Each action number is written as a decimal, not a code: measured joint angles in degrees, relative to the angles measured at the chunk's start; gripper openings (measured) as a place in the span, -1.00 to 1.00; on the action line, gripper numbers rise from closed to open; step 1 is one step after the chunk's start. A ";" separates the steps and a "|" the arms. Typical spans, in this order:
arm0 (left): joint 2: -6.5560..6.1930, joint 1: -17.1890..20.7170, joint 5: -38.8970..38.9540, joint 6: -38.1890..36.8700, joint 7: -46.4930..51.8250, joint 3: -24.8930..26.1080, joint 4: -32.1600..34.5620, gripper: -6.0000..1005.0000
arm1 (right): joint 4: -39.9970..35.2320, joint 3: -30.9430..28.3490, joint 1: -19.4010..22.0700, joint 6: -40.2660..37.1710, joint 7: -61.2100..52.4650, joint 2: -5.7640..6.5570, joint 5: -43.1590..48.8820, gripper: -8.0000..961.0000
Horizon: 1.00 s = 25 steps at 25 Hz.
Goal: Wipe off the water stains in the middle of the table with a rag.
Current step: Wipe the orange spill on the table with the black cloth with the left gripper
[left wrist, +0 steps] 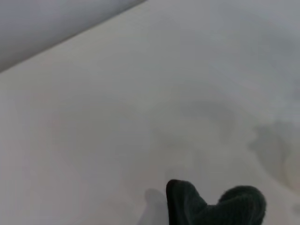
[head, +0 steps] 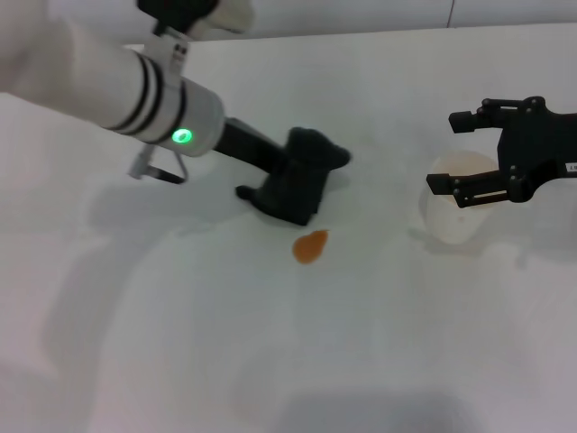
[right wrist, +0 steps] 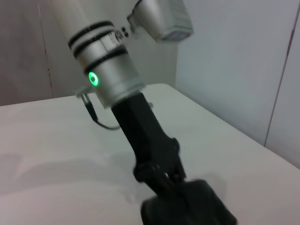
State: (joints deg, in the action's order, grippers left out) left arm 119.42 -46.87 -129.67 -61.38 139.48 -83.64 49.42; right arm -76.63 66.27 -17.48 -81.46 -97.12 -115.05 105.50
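Desk: broad white matte desk [head: 379, 361] fills the near foreground, bare but for the spill and a cup.
Stain: small orange-amber pear-shaped liquid blob [head: 311, 246], mid-desk; thin, wet, likely to smear if only skimmed.
Rag: small black lumpy soft cloth [head: 302, 180], held up off the desk just behind the blob, not yet over it. Looks light, limp, absorbent; best held at the bunched top so the loose folds drag flat.
Left end effector: [head: 293, 185] buried in the rag, clamped on it at the top; fingers hidden by cloth.
Right end effector: [head: 460, 153] black, jointed, fingers spread wide, hanging over a pale translucent plastic cup [head: 455, 212], well apart from the blob.
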 joint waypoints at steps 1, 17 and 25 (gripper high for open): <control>0.01 -0.11 2.02 1.95 -0.93 -1.40 -0.99 -0.79 | 0.01 0.00 0.00 0.00 0.00 0.00 0.04 0.82; -0.23 -5.41 7.30 -1.93 -2.13 -11.61 -10.29 -0.79 | 0.70 0.00 -0.09 -0.23 -0.01 0.00 0.01 0.82; 0.00 -5.04 7.63 -12.21 -7.55 -11.98 -7.30 -0.79 | 0.70 0.00 -0.01 -0.46 -0.13 0.00 -0.04 0.82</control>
State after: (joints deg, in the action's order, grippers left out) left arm 119.42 -51.91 -122.04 -73.59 131.93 -95.62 42.12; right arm -75.93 66.27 -17.49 -81.92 -97.25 -115.05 105.46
